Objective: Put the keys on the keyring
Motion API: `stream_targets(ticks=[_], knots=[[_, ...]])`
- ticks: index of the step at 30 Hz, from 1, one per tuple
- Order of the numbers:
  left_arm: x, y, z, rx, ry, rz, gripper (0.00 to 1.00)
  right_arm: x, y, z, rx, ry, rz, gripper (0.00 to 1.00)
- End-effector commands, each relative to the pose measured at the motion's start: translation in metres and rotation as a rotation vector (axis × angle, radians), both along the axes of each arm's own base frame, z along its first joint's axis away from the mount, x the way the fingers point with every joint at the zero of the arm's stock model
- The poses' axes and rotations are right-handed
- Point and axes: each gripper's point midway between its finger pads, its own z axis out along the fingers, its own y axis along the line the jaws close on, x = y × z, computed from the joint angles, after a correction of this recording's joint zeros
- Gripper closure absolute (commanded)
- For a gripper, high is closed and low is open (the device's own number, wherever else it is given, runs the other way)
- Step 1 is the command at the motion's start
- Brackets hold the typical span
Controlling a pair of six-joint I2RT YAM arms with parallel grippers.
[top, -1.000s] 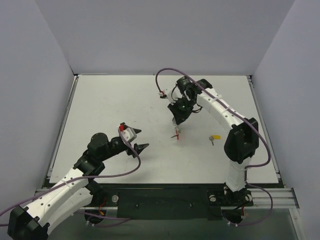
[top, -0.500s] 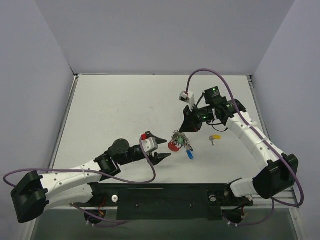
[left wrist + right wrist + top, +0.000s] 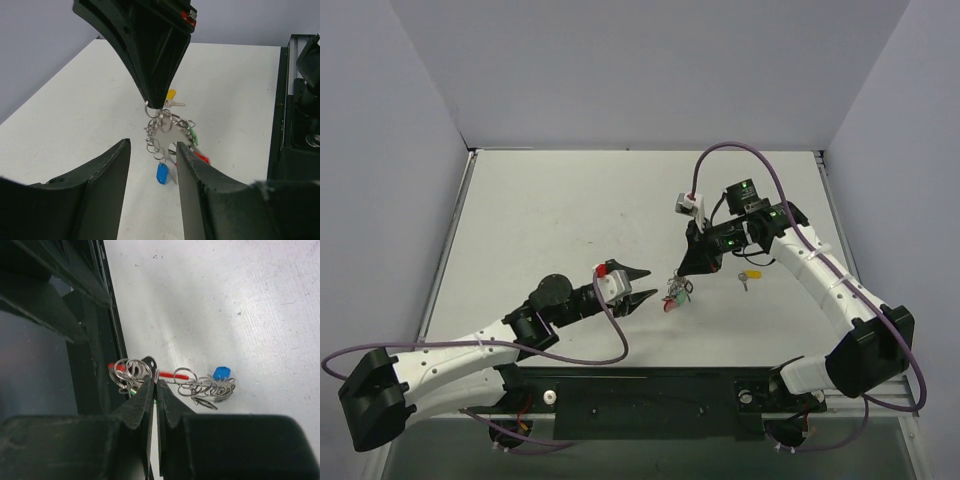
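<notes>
R gripper [image 3: 156,384] is pressing its two black, tapered plastic fingers tight together, w/ a thin silvery wire loop pinched btwn the tips. The bunch [image 3: 162,132] is hanging from that loop near the middle of the table [image 3: 540,220]. Can't tell whether its lowest bits are touching the surface.

The bunch is showing as a tangle of small round split rings in shiny metal, w/ the keys [image 3: 675,290] dangling among them as flat silvery blades w/ glossy plastic caps. A blue cap [image 3: 162,173], rounded-rectangular, is hanging lowest. A green cap [image 3: 192,135] is sticking out to one side. The keyring [image 3: 201,156] is showing only as a thin red stretch low in the tangle, just beside the green cap. Can't tell whether the pinched loop is part of it.

One yellow-capped key [image 3: 751,273] is lying flat on the table, apart from the bunch, under the R arm [image 3: 820,285].

L gripper [image 3: 650,283] is holding its jaws apart. The fingers are broad, curved, matte black, and in the L wrist view they're framing the bunch from both sides. Tips are sitting near the bunch, but nothing is gripped btwn them, and can't tell if either is touching it.

Table top is matte white w/ faint scuffs and specks.
</notes>
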Motion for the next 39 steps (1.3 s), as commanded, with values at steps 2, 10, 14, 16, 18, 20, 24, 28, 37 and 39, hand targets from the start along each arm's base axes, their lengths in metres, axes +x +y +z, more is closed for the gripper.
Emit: stream_targets(ticks=[2,10,14,16,18,20,24,28,37,39], knots=[[-0.004,0.016,0.042,-0.024,-0.06,-0.082,0.5,-0.013,0.003,0.008,0.027,-0.019,0.099,1.0],[-0.023,0.008,0.044,-0.024,0.032,-0.288,0.59,-0.025,0.004,0.002,0.004,-0.027,0.175,1.0],[-0.031,-0.005,0.036,-0.02,0.083,-0.33,0.6,-0.027,0.005,0.0,-0.005,-0.021,0.186,1.0],[-0.033,-0.01,0.026,0.017,0.07,-0.317,0.6,-0.027,0.006,-0.001,-0.008,-0.019,0.191,1.0],[-0.033,-0.011,0.02,0.04,0.051,-0.293,0.6,-0.029,0.006,-0.003,-0.012,-0.013,0.199,1.0],[-0.03,-0.01,0.012,0.059,0.04,-0.276,0.61,-0.029,0.007,-0.004,-0.015,-0.01,0.205,1.0],[-0.023,-0.008,0.0,0.099,0.013,-0.25,0.63,-0.031,0.007,-0.004,-0.021,-0.011,0.216,1.0],[-0.016,-0.009,-0.011,0.151,-0.006,-0.236,0.68,-0.032,0.007,-0.005,-0.024,-0.007,0.221,1.0],[-0.012,-0.011,-0.014,0.178,-0.025,-0.231,0.69,-0.033,0.007,-0.006,-0.026,-0.004,0.226,1.0],[-0.01,-0.011,-0.015,0.18,-0.024,-0.225,0.69,-0.032,0.007,-0.006,-0.028,-0.003,0.225,1.0]])
